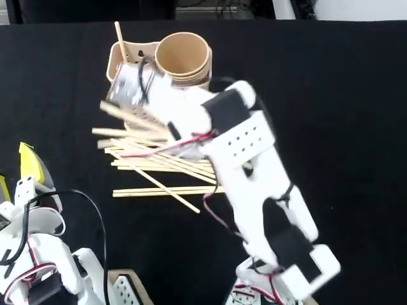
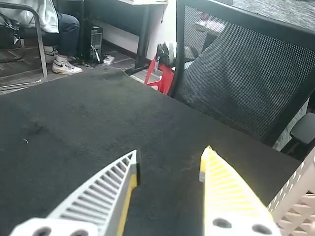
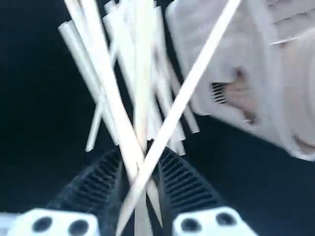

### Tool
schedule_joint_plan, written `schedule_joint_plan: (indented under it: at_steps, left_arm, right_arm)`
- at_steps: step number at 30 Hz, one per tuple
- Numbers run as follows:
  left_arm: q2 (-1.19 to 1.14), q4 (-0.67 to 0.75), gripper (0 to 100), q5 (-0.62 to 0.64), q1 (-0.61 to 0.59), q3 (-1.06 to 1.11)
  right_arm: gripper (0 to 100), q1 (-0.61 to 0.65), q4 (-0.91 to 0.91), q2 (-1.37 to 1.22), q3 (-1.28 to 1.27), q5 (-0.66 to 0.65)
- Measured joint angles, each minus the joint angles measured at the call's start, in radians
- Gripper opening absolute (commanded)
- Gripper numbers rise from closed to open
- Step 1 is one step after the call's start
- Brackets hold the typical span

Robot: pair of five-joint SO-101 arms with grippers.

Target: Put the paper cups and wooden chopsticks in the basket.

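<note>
High view: looks down from above over the black table (image 1: pixel 331 95), fairly far. Left wrist view: sits low, faces across the table toward the room (image 2: pixel 98 29). Right wrist view: very near the chopsticks (image 3: pixel 138 98) and basket (image 3: pixel 275 73), both shared with the high view.

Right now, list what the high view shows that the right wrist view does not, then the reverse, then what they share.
High view, not the wrist view: the stacked tan paper cups in the beige perforated basket, the white right arm stretched over the pile of pale wooden chopsticks, and the left arm at the table's near corner.
Right wrist view, not the high view: its black ribbed jaws closed on a few crossed sticks.
Both: the chopsticks, the basket and the black table.
</note>
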State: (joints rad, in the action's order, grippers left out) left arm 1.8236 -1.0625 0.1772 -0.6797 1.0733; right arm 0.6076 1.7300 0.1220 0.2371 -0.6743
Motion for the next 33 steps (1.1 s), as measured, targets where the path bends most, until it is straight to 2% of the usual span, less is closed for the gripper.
schedule_joint_plan:
  at_steps: [4,13,21,26,33]
  left_arm:
    - [0.000,0.000,21,-0.002,0.000,0.000]
    - [0.000,-0.017,21,-0.005,0.000,0.000]
    - [0.000,-0.017,21,-0.005,0.000,0.000]
    - [0.000,-0.017,21,-0.005,0.000,0.000]
    - [0.000,-0.017,21,-0.005,0.000,0.000]
  right_arm:
    - [1.1,0.038,-0.063,0.094,-0.227,-0.032]
    - [1.1,0.037,-0.496,0.252,-0.872,-0.137]
    - [2.1,0.037,-0.801,0.252,-1.151,-0.209]
    - [18.6,0.031,-0.784,0.256,-1.186,-0.293]
    - [17.4,-0.003,-0.690,0.262,-1.175,-0.311]
